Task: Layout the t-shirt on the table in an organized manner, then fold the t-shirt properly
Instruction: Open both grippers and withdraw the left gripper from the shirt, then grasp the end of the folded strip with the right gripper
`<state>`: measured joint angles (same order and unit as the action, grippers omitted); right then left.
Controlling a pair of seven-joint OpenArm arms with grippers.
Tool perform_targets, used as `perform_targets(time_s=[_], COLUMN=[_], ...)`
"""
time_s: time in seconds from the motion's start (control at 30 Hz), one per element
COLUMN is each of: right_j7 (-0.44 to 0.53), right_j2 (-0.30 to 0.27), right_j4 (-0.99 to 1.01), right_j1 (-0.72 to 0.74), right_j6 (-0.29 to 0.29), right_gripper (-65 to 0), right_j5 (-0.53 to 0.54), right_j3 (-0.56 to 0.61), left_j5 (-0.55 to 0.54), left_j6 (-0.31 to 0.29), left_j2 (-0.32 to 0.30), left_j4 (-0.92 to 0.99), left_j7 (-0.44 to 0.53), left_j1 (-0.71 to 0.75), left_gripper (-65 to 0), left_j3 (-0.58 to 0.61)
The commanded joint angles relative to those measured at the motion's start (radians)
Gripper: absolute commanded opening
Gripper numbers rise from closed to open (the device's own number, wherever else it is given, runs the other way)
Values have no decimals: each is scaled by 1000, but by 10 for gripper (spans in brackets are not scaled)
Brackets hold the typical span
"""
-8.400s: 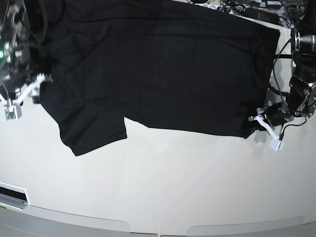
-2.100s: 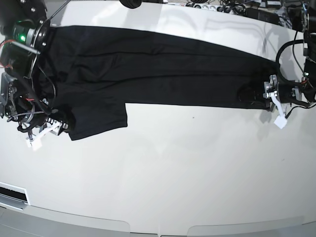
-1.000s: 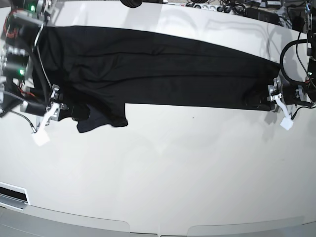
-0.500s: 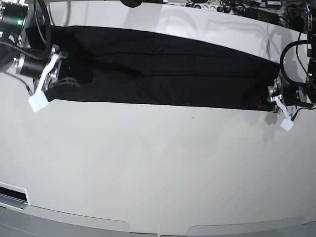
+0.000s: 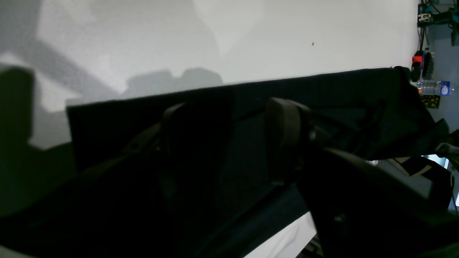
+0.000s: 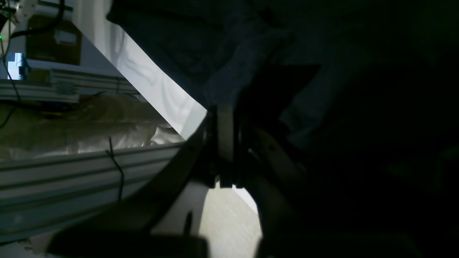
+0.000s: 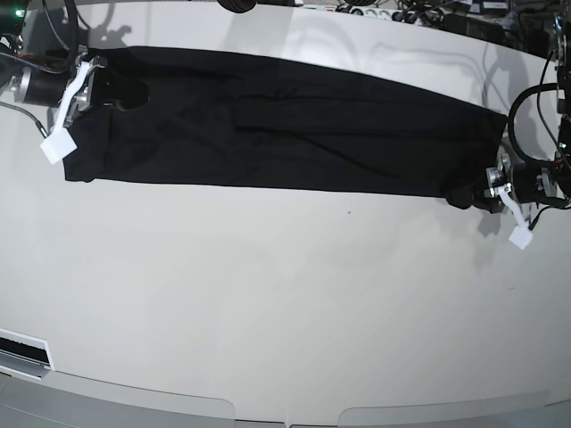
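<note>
The black t-shirt (image 7: pixel 285 134) lies as a long narrow band across the far half of the white table (image 7: pixel 285 294). My right gripper (image 7: pixel 125 92) is over the shirt's far left corner, shut on a bunch of the fabric. In the right wrist view its fingers (image 6: pixel 226 111) press together, with cloth (image 6: pixel 215 43) draped around them. My left gripper (image 7: pixel 464 194) sits at the shirt's right end, at the near corner. The left wrist view shows this gripper (image 5: pixel 229 139) open, its fingers spread wide over the cloth (image 5: pixel 322 89).
Cables and gear (image 7: pixel 428 16) crowd the table's back edge at the right. The curved front edge (image 7: pixel 285 410) runs along the bottom, with a dark slot (image 7: pixel 22 350) at the left. A water bottle (image 5: pixel 432 87) stands beyond the table, and an aluminium frame (image 6: pixel 71 168) is beside it.
My right gripper has carried the sleeve from the shirt's near left edge up to its far left corner. The sleeve no longer sticks out. My left gripper has barely shifted.
</note>
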<state>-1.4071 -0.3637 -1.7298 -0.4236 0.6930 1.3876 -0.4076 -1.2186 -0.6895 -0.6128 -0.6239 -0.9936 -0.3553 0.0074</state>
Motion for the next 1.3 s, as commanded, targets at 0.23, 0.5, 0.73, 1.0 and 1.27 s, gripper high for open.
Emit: perform_targets(time_s=[0.23, 0.5, 0.73, 1.0, 1.27], right_j7=[11, 11, 11, 11, 78], right_j2=[-13, -14, -18, -53, -23], right_j4=[-19, -19, -21, -187, -311], right_j1=[-3, -3, -2, -3, -3], right_j6=[5, 5, 5, 5, 5], right_gripper=[-650, -650, -565, -469, -553], right_j5=[-153, -307, -282, -227, -149], right_j3=[-4, -4, -4, -30, -75], left_j5=[-43, -51, -61, -74, -74], left_j6=[-9, -9, -9, -9, -9], left_j2=[-22, -42, -117, -219, -252], left_j4=[-9, -9, -9, -9, -9], left_j7=[6, -35, -46, -47, -76], left_j1=[-25, -25, -24, -24, -10], left_gripper=[-317, -317, -317, -317, -316], left_j3=[-24, -219, -326, -330, -330])
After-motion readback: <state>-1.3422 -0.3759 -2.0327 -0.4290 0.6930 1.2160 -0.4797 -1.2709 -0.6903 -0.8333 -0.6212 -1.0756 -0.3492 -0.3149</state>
